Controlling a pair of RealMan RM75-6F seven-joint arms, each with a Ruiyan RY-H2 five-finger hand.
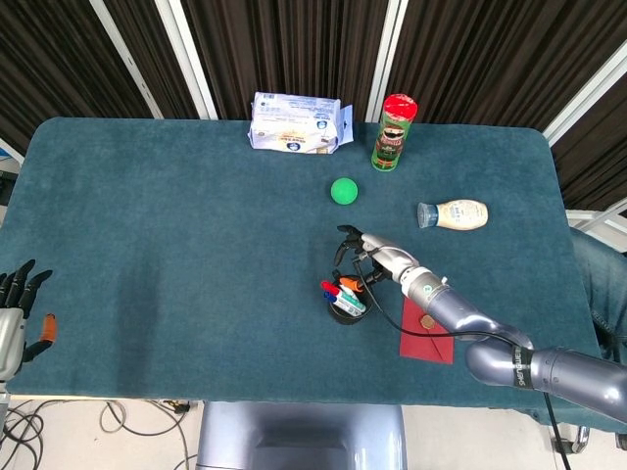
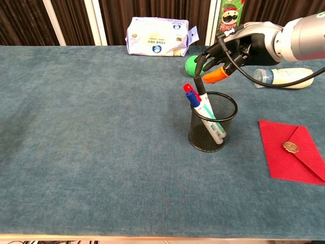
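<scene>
My right hand [image 1: 370,258] [image 2: 231,48] hovers with spread fingers and nothing in it, just above and behind the black mesh pen cup [image 1: 350,300] [image 2: 213,123]. The cup holds several markers; a black-capped one sticks up toward the hand's fingertips, and I cannot tell whether they touch. A green ball [image 1: 343,191] [image 2: 191,64] lies right behind, partly hidden by the fingers in the chest view. My left hand [image 1: 18,315] hovers by the table's near left corner, fingers apart, holding nothing; the chest view does not show it.
A red envelope [image 1: 428,325] [image 2: 293,151] lies right of the cup. A white bottle [image 1: 454,213] [image 2: 284,77] lies on its side further back. A Pringles can [image 1: 394,132] [image 2: 226,14] and a wipes pack [image 1: 297,122] [image 2: 157,36] stand at the far edge.
</scene>
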